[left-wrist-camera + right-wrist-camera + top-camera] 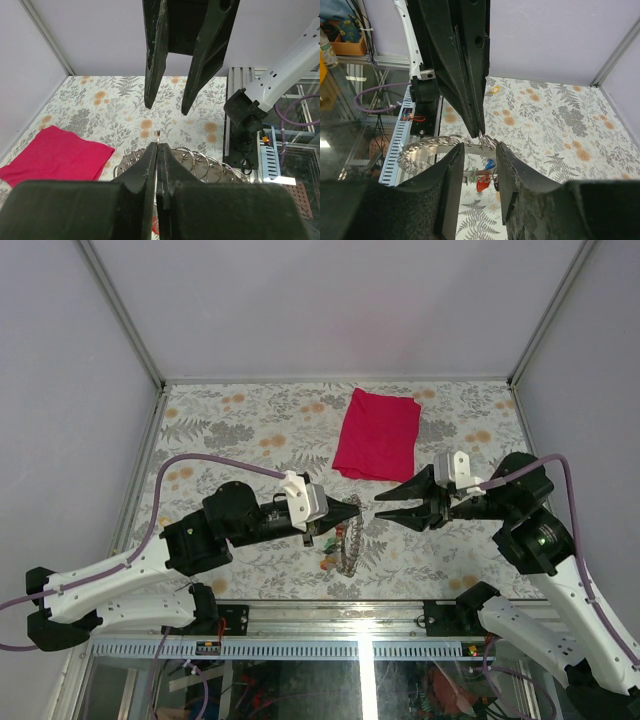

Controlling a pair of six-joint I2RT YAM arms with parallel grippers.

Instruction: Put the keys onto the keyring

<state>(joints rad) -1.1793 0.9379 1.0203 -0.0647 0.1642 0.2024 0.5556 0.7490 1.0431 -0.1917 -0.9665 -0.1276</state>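
My left gripper (356, 508) is shut on the keyring (348, 545), pinching a thin wire loop on its edge, as the left wrist view shows (158, 146). The keyring (432, 146) is a flat grey band strung with several small wire rings, and it hangs below the left gripper's tips. Several keys, including a red one (481, 184) and a blue one (490, 164), dangle under the band; they also show as small coloured bits (328, 561) in the top view. My right gripper (377, 506) faces the left one tip to tip. It stands open (480, 148) just short of the band, with nothing between its fingers.
A red folded cloth (377, 433) lies on the flowered tabletop (240, 430) beyond both grippers. Grey walls with metal frame posts close in the back and both sides. The arm bases and a cable rail (330, 648) run along the near edge.
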